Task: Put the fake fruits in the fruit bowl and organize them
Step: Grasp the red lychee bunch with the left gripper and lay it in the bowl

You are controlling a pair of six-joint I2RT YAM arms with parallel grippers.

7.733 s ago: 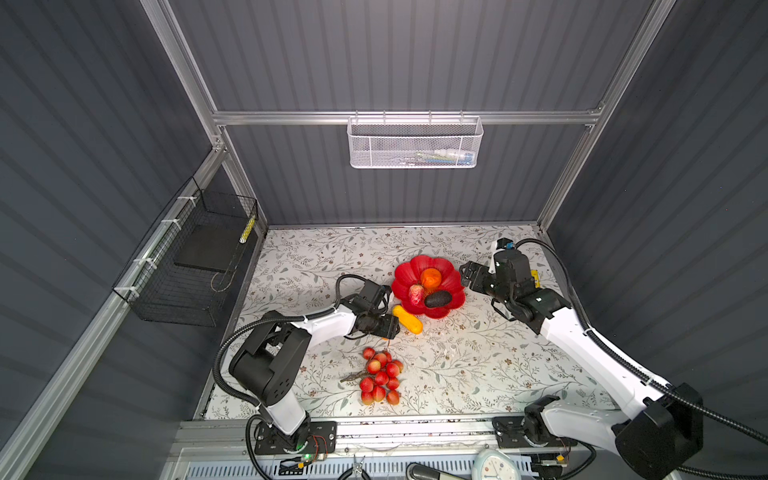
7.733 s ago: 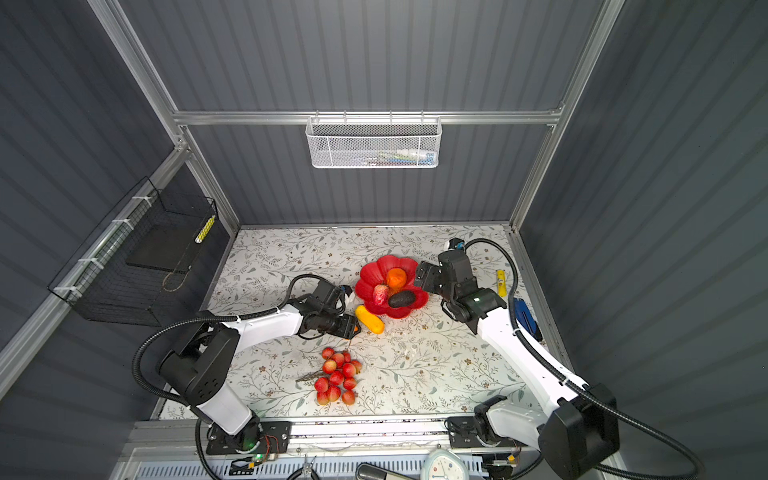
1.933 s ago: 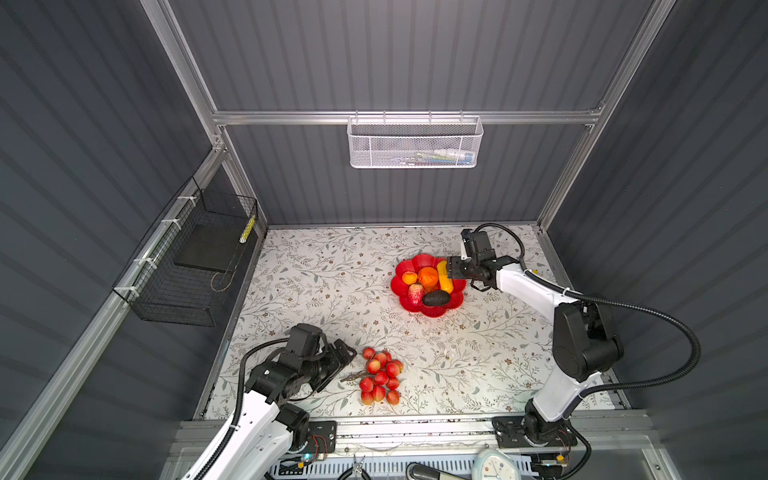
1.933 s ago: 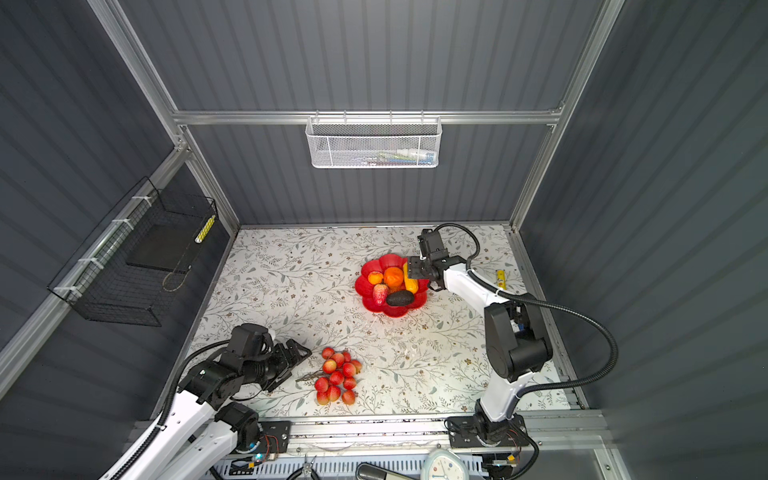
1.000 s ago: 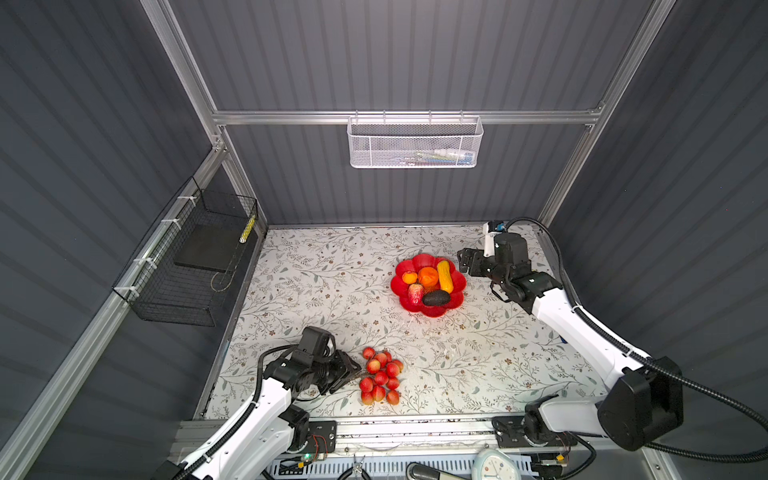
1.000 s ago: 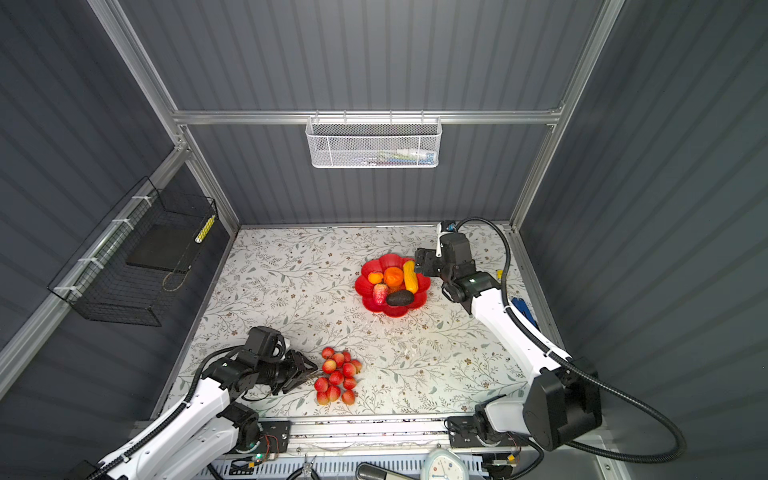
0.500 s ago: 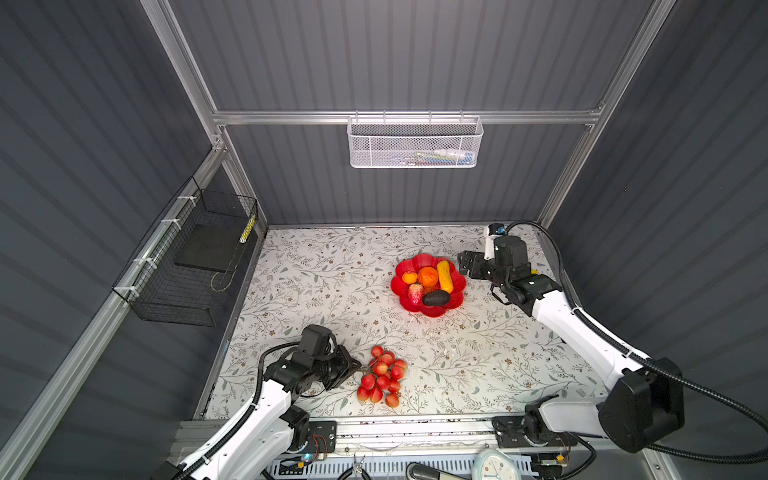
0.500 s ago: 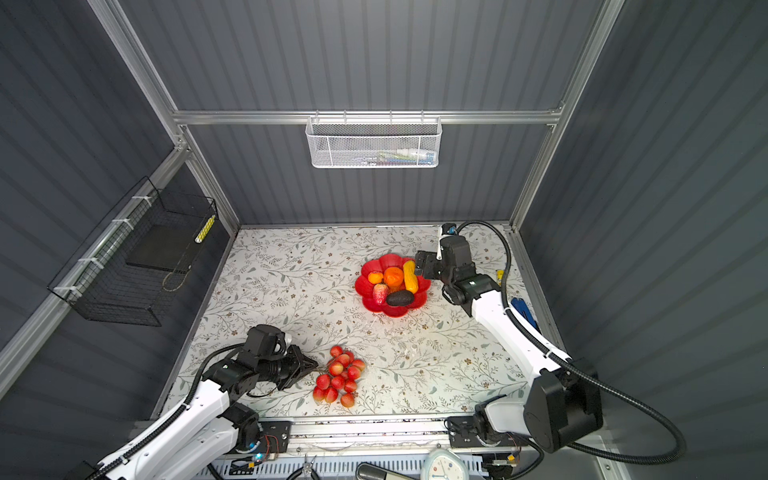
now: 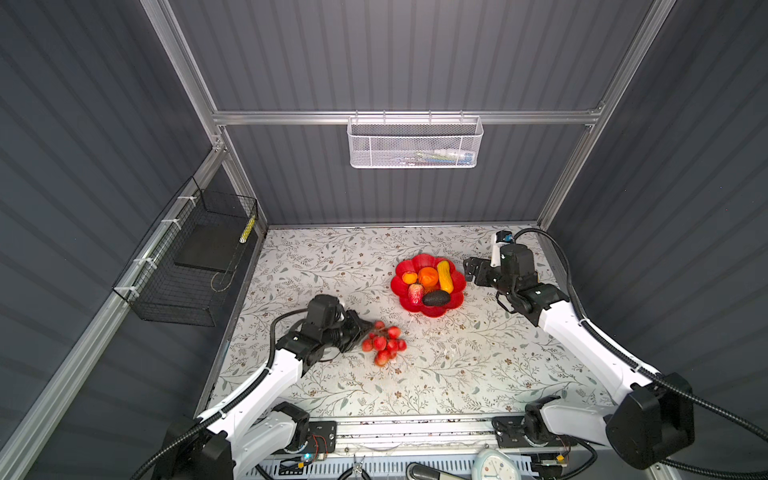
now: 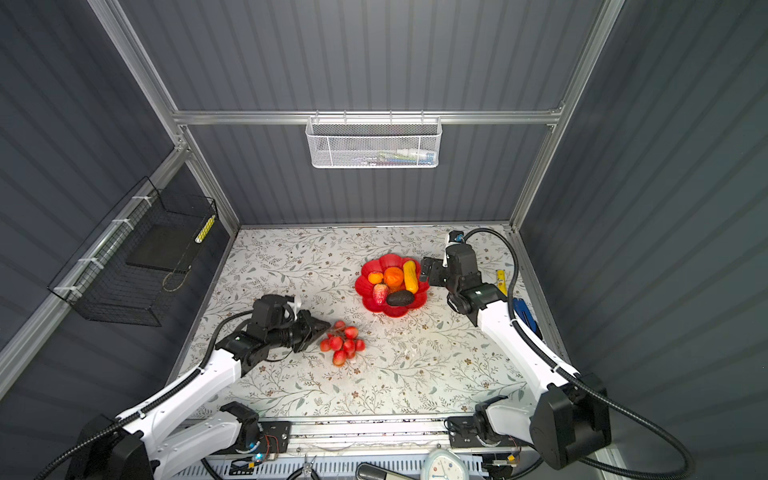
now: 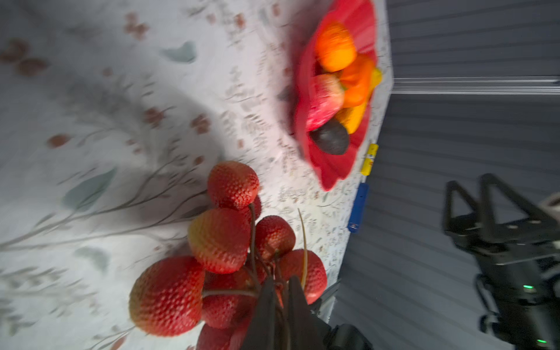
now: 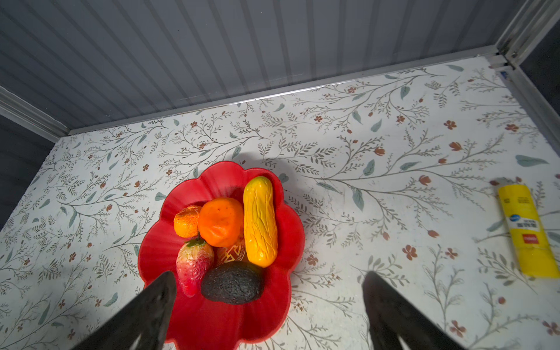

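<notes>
The left gripper is seen pressed together on the brown stem of the berry bunch. The bunch is found to the near-left of the fruit bowl, close to it but apart.

The step in hand is judged to be the carrying of this last fruit to the bowl. For this to be done well, the pinch should be kept firm on the thin stem. The bunch should be raised until its hanging berries can be passed over the scalloped rim. It is best set down on the bare red part nearest the bunch, so that the 5 fruits already inside are not knocked.

Inside the bowl are seen the small orange, the big orange, the yellow oblong fruit, the strawberry and the avocado.

The right gripper is held just beside the bowl's right rim, spread wide and empty.

The pinch on the stem is shown plainly only in the left wrist view. The gold emblem between the fruits is made out only in the right wrist view. Whether the bunch is clear of the table cannot be told from any view.
</notes>
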